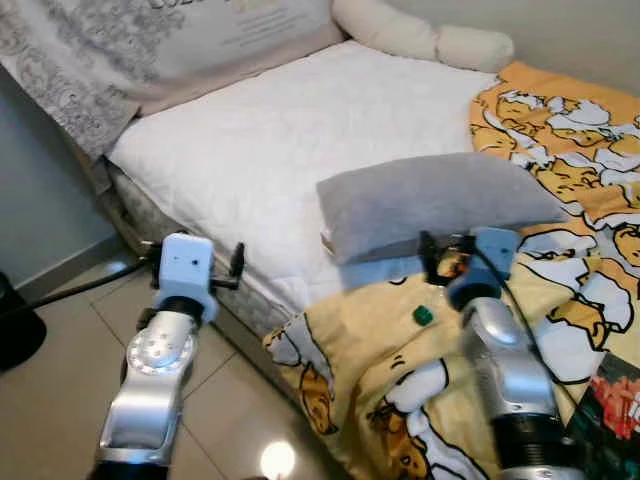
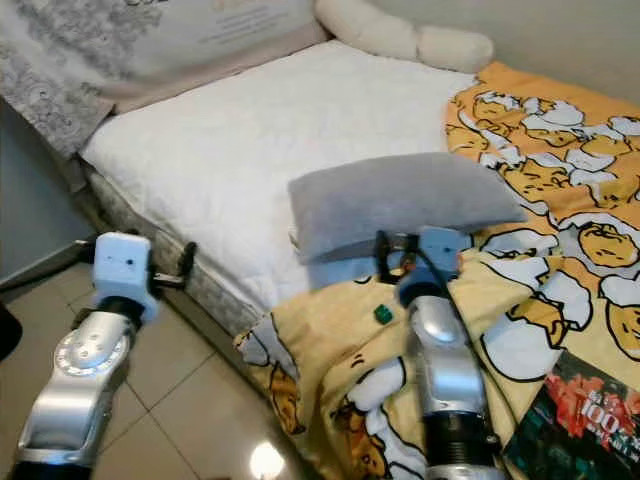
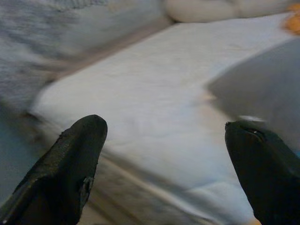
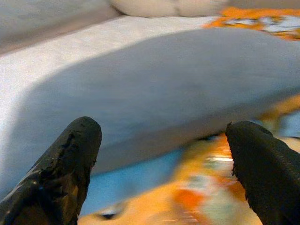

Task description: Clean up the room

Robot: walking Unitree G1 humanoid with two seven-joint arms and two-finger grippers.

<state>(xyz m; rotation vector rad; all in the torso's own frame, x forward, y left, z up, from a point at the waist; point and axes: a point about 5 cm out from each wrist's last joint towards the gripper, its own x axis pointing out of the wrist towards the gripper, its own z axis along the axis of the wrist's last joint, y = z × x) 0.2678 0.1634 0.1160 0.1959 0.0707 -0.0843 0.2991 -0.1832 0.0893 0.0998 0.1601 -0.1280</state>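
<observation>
A grey pillow (image 1: 430,200) lies across the bed, half on the white mattress (image 1: 270,130) and half on a yellow cartoon-print blanket (image 1: 560,130). My right gripper (image 1: 448,256) hovers just in front of the pillow's near edge, over the blanket. In the right wrist view it stands open (image 4: 164,154) with the grey pillow (image 4: 178,79) straight ahead and nothing between its fingers. My left gripper (image 1: 194,258) is held out at the mattress's near-left side, above the floor. It is open (image 3: 164,154) and empty too. A small green object (image 1: 423,315) rests on the blanket by the right wrist.
Cream pillows (image 1: 420,35) and a grey patterned pillow (image 1: 150,50) lie at the head of the bed. A red-and-black book (image 1: 615,400) sits on the blanket at lower right. A beige tiled floor (image 1: 60,350) runs along the bed's left side, with a dark object (image 1: 12,330) at the far left.
</observation>
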